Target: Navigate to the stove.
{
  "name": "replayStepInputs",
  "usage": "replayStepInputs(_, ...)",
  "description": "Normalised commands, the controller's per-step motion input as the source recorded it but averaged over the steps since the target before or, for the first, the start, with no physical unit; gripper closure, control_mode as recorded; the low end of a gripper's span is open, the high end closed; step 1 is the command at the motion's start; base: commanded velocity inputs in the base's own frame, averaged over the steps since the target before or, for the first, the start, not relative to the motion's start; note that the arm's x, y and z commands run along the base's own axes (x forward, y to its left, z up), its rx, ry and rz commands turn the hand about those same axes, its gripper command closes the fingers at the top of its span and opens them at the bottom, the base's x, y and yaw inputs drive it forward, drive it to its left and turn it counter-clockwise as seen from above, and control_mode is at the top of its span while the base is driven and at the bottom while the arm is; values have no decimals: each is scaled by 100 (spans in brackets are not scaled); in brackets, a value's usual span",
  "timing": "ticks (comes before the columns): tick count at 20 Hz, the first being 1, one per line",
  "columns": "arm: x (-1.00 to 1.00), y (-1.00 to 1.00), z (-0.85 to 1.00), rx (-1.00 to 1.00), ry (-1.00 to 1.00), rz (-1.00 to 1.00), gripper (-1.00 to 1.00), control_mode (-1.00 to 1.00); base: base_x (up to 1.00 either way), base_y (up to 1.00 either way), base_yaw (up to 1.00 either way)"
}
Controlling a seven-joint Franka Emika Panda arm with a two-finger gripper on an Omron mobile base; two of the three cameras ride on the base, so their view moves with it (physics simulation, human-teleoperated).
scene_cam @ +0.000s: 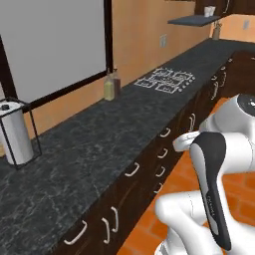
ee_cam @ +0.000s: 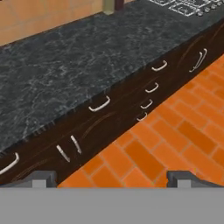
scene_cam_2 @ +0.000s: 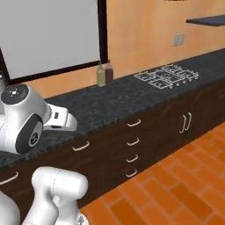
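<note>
facing the counter (scene_cam: 99, 149), stove (scene_cam: 167, 79) far along it, jaws spread wide, empty

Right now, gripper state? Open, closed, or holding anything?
Gripper: open and empty, fingers spread wide apart over the orange floor.

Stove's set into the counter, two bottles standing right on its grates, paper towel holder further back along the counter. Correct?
Not quite. The two bottles stand on the bare counter against the wall, short of the stove, not on its grates; the left base view shows the gap. The stove is set into the counter, but the paper towel holder is nearer, not further back.
</note>
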Motion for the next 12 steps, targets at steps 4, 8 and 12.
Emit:
replayStepInputs(4, 0, 0, 0, 0, 0, 0, -100, 100, 39, -80, 67)
replayStepInputs(8, 0, 0, 0, 0, 0, 0, -100, 100, 0, -89, 67)
replayStepInputs(12, 0, 0, 0, 0, 0, 0, -100, 100, -17, -98, 63)
